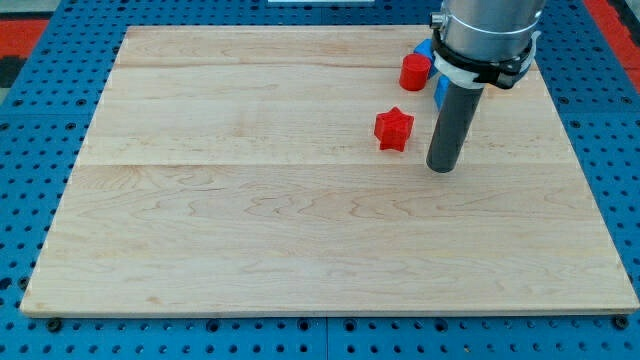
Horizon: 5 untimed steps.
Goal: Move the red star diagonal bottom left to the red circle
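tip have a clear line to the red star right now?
Probably yes. My tip sits just to the view's right of the red star, slightly lower, with bare board between them. The red circle and the blue blocks lie toward the view's top, out of that path.

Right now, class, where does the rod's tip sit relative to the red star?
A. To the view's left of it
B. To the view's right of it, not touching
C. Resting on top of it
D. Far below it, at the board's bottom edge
B: my tip stands on the board to the view's right of the red star, with bare wood showing between them.
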### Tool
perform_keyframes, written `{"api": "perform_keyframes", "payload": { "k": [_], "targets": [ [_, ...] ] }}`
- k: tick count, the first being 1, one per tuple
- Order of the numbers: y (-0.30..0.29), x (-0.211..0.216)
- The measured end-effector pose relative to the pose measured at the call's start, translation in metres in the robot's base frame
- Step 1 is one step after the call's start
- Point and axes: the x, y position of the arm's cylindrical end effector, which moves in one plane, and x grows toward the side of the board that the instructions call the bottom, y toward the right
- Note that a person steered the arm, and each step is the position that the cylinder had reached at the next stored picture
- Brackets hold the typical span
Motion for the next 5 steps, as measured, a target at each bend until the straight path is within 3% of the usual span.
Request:
{"api": "perform_keyframes", "payload": {
  "k": [5],
  "targets": [
    [-0.041, -0.065]
  ]
}}
